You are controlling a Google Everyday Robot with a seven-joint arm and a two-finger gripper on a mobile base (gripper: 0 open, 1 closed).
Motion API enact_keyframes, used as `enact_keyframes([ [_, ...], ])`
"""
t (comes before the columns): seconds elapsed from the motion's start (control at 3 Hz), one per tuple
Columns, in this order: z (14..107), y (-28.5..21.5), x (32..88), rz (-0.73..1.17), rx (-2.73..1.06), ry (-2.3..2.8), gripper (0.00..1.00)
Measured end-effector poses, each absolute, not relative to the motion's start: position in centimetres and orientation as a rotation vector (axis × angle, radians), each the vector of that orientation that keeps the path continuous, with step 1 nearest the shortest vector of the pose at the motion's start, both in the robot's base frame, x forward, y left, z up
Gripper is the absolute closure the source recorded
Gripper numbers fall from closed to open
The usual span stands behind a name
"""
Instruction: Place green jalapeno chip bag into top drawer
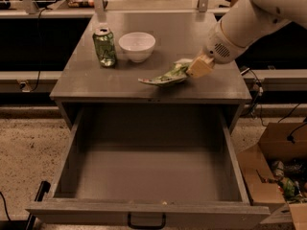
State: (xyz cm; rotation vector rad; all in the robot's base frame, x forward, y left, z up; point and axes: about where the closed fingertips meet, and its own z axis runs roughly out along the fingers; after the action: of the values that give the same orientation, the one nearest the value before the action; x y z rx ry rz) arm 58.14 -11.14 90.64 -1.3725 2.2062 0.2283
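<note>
The green jalapeno chip bag (165,75) hangs tilted just above the grey counter's front half, its left end drooping toward the surface. My gripper (195,67) grips the bag's right end, with the white arm reaching in from the upper right. The top drawer (153,166) stands pulled fully open below the counter, grey and bare inside, with a small black handle (146,221) on its front panel.
A green soda can (105,46) and a white bowl (137,45) stand on the counter's (96,80) back left. An open cardboard box (276,176) with items sits on the floor to the right of the drawer. A pale grey rail runs behind the counter.
</note>
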Motion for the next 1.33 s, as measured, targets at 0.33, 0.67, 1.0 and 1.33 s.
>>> enact_keyframes([
  [0.33, 92.0, -10.4, 53.9, 0.269, -1.428, 2.166, 1.00],
  [0.67, 92.3, -9.4, 49.3, 0.380, -1.435, 2.155, 1.00],
  [1.0, 91.3, -9.0, 49.4, 0.397, -1.450, 2.140, 1.00],
  [1.33, 87.0, -9.6, 48.7, 0.386, -1.463, 2.093, 1.00],
])
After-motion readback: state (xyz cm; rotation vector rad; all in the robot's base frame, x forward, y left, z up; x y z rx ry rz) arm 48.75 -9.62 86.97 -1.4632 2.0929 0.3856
